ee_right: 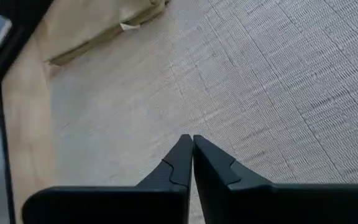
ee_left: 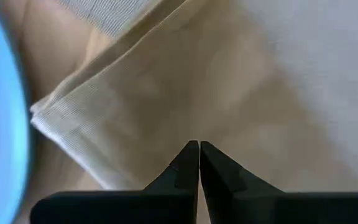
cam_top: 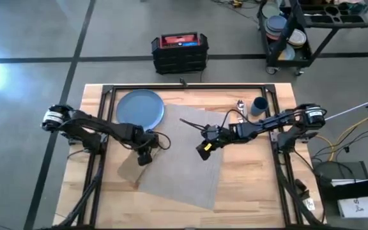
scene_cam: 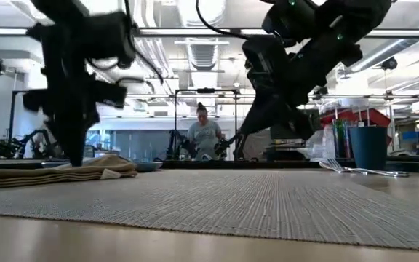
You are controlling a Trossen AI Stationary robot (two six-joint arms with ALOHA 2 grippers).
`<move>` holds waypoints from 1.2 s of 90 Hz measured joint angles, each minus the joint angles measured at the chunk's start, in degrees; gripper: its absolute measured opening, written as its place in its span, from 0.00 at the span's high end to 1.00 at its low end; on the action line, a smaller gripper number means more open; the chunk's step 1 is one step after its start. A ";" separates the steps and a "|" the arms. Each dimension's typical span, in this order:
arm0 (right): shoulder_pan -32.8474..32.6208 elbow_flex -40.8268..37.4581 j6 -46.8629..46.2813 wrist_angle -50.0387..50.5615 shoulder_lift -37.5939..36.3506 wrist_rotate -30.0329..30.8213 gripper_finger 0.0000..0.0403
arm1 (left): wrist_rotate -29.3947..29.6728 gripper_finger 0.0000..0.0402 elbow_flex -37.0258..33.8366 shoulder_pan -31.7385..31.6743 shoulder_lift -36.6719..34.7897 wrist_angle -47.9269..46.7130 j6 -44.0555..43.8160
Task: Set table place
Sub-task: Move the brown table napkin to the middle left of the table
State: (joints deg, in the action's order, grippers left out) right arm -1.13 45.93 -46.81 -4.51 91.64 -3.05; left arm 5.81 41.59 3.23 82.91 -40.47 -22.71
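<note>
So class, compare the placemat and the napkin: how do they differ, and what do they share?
The placemat is grey and coarsely woven; the napkin is tan and fine-textured. The placemat lies spread in one layer, while the napkin is folded. The placemat is far larger than the napkin. Both are flat textiles on the wooden table.

A robotics lab or workshop: the wooden bench point(cam_top: 248, 185) stands on a grey concrete floor point(cam_top: 30, 38), with a black wheeled cart point(cam_top: 299, 32) of stacked dishes beyond it, cables beside it, and ceiling strip lights and pipes above a person point(scene_cam: 204, 135) standing behind it.
</note>
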 joint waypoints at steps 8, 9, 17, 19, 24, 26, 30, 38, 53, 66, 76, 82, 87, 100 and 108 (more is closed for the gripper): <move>0.00 0.00 0.00 1.16 0.00 0.00 1.00 | 0.06 1.00 -0.85 -0.14 1.89 0.57 -0.66; -0.01 0.00 0.00 1.27 0.00 0.00 1.00 | 0.03 1.00 -0.96 -0.14 2.06 0.57 -0.85; -0.02 -0.03 -0.05 1.74 0.00 0.01 1.00 | -1.66 1.00 -1.36 -0.16 3.02 -0.29 -4.10; -0.06 -0.06 -0.07 1.90 0.00 0.02 1.00 | -2.07 1.00 -1.33 -0.15 3.04 -1.05 -5.51; -0.13 -0.07 -0.07 2.15 0.00 0.02 1.00 | -3.31 1.00 -1.14 -0.08 3.04 -3.66 -9.31; -0.13 -0.07 -0.07 2.44 0.00 0.02 1.00 | -3.89 1.00 -1.02 -0.06 3.04 -4.71 -10.74; -0.13 -0.07 -0.09 2.70 0.00 0.04 1.00 | -4.94 1.00 -0.86 -0.04 3.03 -6.82 -13.51; -0.13 -0.07 -0.09 2.61 -0.02 0.03 1.00 | -5.50 1.00 -0.84 0.23 2.78 -11.73 -19.82; -0.13 -0.07 -0.11 3.09 -0.02 0.00 1.00 | -11.61 1.00 -1.26 1.26 2.19 -17.83 -26.05; -0.13 -0.07 -0.11 4.70 -0.02 -0.04 1.00 | -14.08 1.00 -1.59 3.73 0.74 -19.05 -27.53; -0.13 -0.07 -0.11 5.04 -0.02 -0.08 1.00 | -15.64 1.00 -1.74 5.23 -0.14 -20.17 -29.62; -0.13 -0.07 -0.11 5.16 -0.02 -0.15 1.00 | -16.94 1.00 -1.78 6.17 -0.41 -20.70 -30.53; -0.13 -0.07 -0.11 5.14 -0.04 -0.17 1.00 | -17.85 1.00 -1.78 6.83 -0.66 -21.01 -30.86; -0.13 -0.07 0.16 5.11 -0.04 -0.15 1.00 | -12.85 1.00 -0.89 8.06 -2.29 -20.88 -31.31; -0.13 -0.07 0.23 5.15 -0.04 -0.03 1.00 | -6.09 1.00 -0.38 8.08 -3.74 -18.53 -31.41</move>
State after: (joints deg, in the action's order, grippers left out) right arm -1.26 45.87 -46.58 0.64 91.59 -3.08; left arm -0.29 41.21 11.31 79.17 -59.01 -54.12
